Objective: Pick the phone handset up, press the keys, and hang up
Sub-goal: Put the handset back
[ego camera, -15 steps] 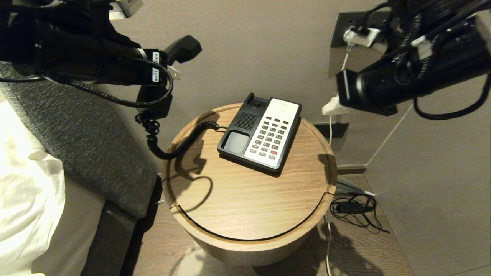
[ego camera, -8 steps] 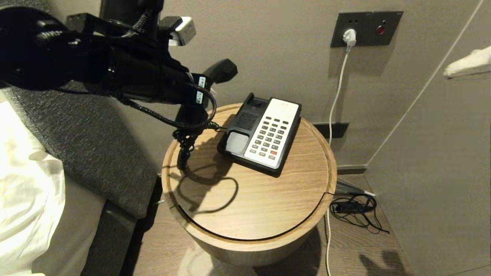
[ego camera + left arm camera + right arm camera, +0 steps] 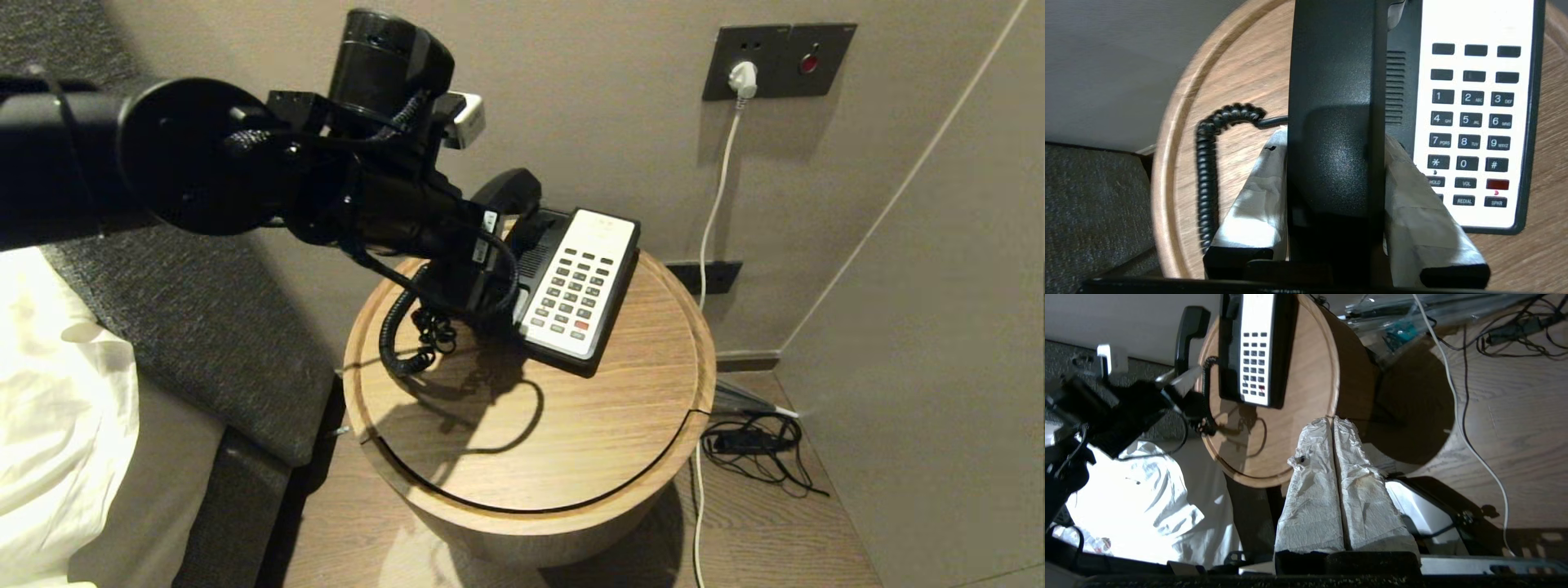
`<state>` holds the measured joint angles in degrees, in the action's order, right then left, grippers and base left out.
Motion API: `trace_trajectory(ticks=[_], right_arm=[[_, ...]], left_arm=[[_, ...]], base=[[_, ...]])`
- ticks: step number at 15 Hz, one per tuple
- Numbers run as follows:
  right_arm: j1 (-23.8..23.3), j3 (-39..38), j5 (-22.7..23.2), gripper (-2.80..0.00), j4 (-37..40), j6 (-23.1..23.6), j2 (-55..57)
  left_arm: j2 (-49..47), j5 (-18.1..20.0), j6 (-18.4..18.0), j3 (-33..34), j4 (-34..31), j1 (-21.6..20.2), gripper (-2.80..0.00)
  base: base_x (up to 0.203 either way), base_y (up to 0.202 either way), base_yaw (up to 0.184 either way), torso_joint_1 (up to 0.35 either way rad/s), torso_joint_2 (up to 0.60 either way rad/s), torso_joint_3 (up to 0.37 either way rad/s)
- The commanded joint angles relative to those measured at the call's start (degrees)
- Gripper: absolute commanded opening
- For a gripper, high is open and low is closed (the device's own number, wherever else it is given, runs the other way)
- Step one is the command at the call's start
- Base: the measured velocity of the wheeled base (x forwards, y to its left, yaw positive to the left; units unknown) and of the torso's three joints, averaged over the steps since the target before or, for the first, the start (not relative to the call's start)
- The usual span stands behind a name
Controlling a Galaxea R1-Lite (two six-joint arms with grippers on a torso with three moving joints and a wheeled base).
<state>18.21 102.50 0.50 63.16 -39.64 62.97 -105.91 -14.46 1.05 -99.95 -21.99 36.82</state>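
1. Wooden round table [image 3: 571, 425] in the head view carries the phone base [image 3: 581, 282] near its far edge, white keypad facing up. The left gripper [image 3: 482, 278] reaches in from the left and holds the black handset [image 3: 508, 189] just over the left side of the base — its upper end sticks out past the arm. The coiled cord [image 3: 402, 335] loops down onto the table beside the base. A white cable [image 3: 718, 188] runs down the wall from a plug [image 3: 741, 79].

2. Left wrist view: the handset [image 3: 1337, 122] is clamped between the two paper-wrapped fingers [image 3: 1257, 196], one pressed to each side. It hangs over the cradle side of the phone base [image 3: 1478, 122], beside the number keys. The cord [image 3: 1206, 163] curls over the table [image 3: 1180, 122].

3. Right wrist view: the right gripper [image 3: 1334, 420] is held high and well away from the table [image 3: 1306, 396] — its wrapped fingers [image 3: 1314, 490] are pressed together with nothing between them. The phone base [image 3: 1253, 347] and handset [image 3: 1188, 330] show far below.
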Motion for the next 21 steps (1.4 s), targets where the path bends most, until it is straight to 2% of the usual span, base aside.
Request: trace_trajectory(ticks=[1, 4, 8, 21], right_arm=[[0.06, -2.9, 0.34, -2.8, -0.19, -0.18, -3.87], [0.07, -3.83, 0.73, -2.8, -0.27, -0.08, -4.6], [0.07, -7.4, 0.82, -2.8, -1.81, -0.08, -5.84], [0.07, -9.08, 2.4, -2.8, -2.07, -0.08, -6.01]], left_arm=[[-2.01, -0.28, 0.16, -1.39, 0.2, 0.82, -2.8], [-4.69, -1.45, 0.67, -4.81, 0.66, 2.12, -2.8], [-6.58, -1.71, 0.8, -5.87, 0.66, 3.08, -2.8], [-10.55, -4.26, 0.89, -9.03, 0.46, 2.82, -2.8]], base=[[0.0, 0.0, 0.0, 0.0, 0.0, 0.0], [0.0, 0.0, 0.0, 0.0, 0.0, 0.0], [0.0, 0.0, 0.0, 0.0, 0.0, 0.0], [0.0, 0.0, 0.0, 0.0, 0.0, 0.0]])
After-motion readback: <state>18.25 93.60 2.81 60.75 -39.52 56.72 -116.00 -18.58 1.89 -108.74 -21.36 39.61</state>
